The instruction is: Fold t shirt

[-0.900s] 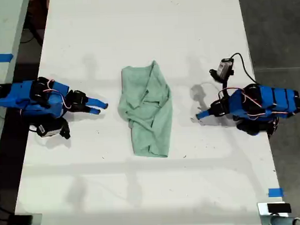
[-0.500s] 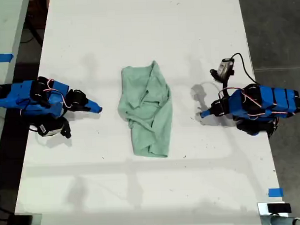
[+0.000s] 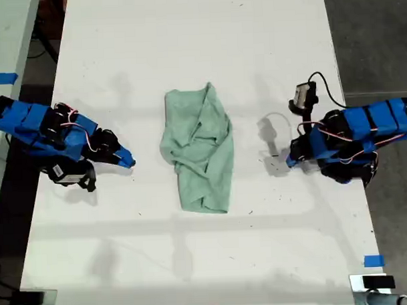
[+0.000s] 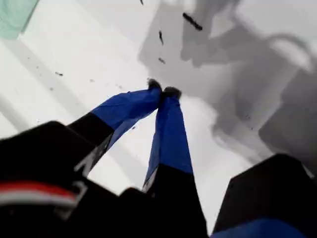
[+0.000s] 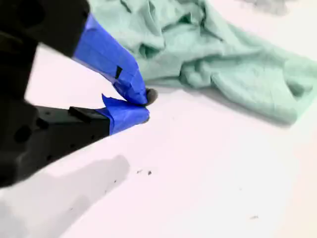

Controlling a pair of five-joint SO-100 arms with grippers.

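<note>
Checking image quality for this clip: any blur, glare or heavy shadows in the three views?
Exterior view: sharp, evenly lit, faint arm shadows on the white table. First wrist view: soft focus, dark shadows beyond my first claw. Second wrist view: the wrinkled mint-green t shirt slightly blurred, table washed out.

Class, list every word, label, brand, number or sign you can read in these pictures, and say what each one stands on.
None can be read.
The t shirt shows no print.
The table carries only small dark specks.
My first gripper and my second gripper show no lettering.
The blue tape on the table's edge is blank.
</note>
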